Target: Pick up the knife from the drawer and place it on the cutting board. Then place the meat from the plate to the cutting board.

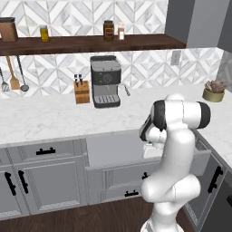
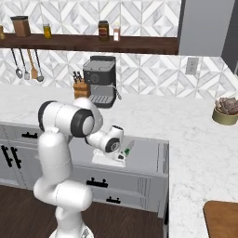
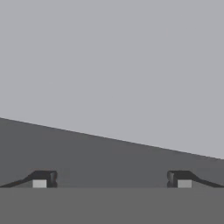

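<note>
Step one, knife pickup: white arm's fingers (image 3: 39, 183) spread wide and empty down in the wide grey open drawer (image 2: 148, 155), green-handled silver-bladed knife (image 2: 128, 148) lying just beside the hand; next centre over handle, close.

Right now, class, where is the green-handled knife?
In the right base view, the knife lies inside the open drawer, just right of the gripper, which is lowered into the drawer.

Counts, kitchen scene
1 drawer (image 2: 148, 158) w/ 1 knife (image 2: 128, 149); 1 coffee machine (image 1: 106, 81); 1 knife block (image 1: 82, 92); 4 shelf jars; 3 hanging utensils; 1 potted plant (image 1: 214, 90); 1 cutting board (image 2: 222, 218).
</note>
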Tool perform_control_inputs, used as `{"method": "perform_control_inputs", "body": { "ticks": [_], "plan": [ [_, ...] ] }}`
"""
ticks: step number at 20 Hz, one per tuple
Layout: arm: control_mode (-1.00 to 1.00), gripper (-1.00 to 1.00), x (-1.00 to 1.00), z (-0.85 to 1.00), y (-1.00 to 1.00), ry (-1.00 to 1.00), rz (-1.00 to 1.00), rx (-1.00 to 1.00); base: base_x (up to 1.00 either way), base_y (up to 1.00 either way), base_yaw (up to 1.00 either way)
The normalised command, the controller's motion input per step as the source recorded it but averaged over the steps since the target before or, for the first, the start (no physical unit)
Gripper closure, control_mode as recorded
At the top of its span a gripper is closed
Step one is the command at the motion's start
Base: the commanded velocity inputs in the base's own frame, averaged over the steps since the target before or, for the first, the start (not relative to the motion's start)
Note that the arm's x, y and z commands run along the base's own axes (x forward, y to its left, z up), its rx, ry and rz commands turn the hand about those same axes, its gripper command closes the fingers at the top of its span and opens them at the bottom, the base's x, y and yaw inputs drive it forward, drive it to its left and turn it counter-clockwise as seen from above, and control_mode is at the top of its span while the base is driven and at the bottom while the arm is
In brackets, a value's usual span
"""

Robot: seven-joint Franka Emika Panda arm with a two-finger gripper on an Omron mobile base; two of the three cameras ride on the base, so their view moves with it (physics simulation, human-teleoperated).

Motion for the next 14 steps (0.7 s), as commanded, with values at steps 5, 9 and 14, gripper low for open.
{"method": "perform_control_inputs", "body": {
  "ticks": [5,9,14],
  "plan": [
    [-1.00,-1.00,-0.95,0.00,0.00,0.15,0.02,0.00,0.00,0.00,0.00],
    [-1.00,-1.00,-1.00,0.04,0.00,0.11,0.02,0.00,0.00,0.00,0.00],
    [-1.00,-1.00,-1.00,0.21,0.00,0.03,0.00,0.00,0.00,0.00,0.00]
  ]
}}
